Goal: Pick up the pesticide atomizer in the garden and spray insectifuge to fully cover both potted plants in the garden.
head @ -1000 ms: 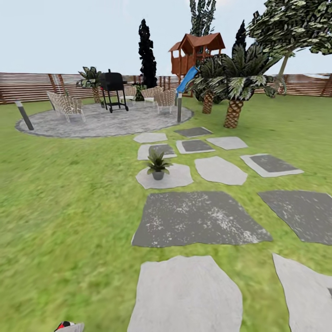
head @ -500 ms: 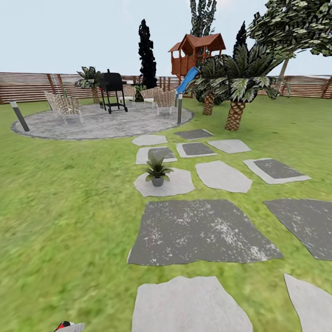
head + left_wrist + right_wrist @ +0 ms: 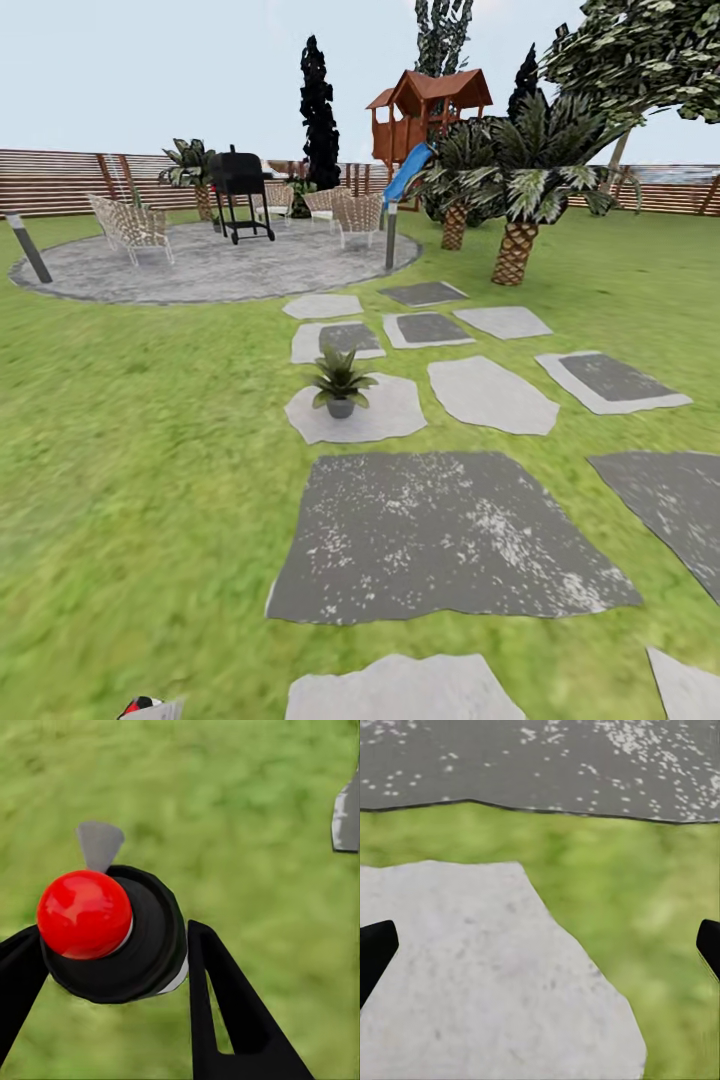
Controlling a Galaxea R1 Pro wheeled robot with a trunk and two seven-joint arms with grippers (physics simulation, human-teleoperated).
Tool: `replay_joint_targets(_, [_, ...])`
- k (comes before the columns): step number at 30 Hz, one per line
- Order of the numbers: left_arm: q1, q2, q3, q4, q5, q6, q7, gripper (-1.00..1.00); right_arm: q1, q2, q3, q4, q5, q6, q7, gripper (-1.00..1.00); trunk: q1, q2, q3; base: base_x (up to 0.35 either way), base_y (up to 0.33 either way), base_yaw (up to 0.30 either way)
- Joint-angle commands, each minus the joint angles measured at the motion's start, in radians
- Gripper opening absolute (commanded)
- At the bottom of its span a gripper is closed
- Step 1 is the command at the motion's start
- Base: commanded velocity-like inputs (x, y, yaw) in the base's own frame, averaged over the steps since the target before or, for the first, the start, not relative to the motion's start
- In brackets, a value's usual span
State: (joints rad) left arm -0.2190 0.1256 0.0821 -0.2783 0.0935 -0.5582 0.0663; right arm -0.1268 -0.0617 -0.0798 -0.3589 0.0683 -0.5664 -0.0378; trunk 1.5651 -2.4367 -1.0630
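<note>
We see one potted plant (image 3: pixel 340 380) standing on a pale paver (image 3: pixel 355 412) in the lawn (image 3: pixel 130 450), ahead of a large dark slab (image 3: pixel 440 535). Our left claw (image 3: pixel 112 960) is clenched around the atomizer (image 3: pixel 112 934), red cap up. The right claw's (image 3: pixel 540 945) fingers (image 3: pixel 375 949) sit wide apart, released, above a pale stone (image 3: pixel 480 982). The second plant is possibly the blurry one by the patio (image 3: pixel 210 262).

Potted plant (image 3: pixel 340 380) upright on pale paver (image 3: pixel 395 415) — atomizer (image 3: pixel 112 934) between fingers (image 3: pixel 225 1012).

Lawn (image 3: pixel 130 470), stone pavers (image 3: pixel 450 535), slatted fence (image 3: pixel 50 180).
</note>
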Motion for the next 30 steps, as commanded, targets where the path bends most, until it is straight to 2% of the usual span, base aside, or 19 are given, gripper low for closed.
replay_joint_targets(1, [0.000,0.000,-0.002,0.001,0.009,-0.003,-0.002,-1.00,-0.001,0.000,-0.003,0.001,0.008,-0.003,-0.004,1.00,0.000,0.000,-0.001,0.339,0.000,0.000])
replay_joint_targets(30, [0.000,0.000,-0.002,0.001,0.009,-0.003,-0.002,-1.00,-0.001,0.000,-0.003,0.001,0.008,-0.001,-0.002,1.00,0.000,0.000,-0.001,0.340,0.000,0.000])
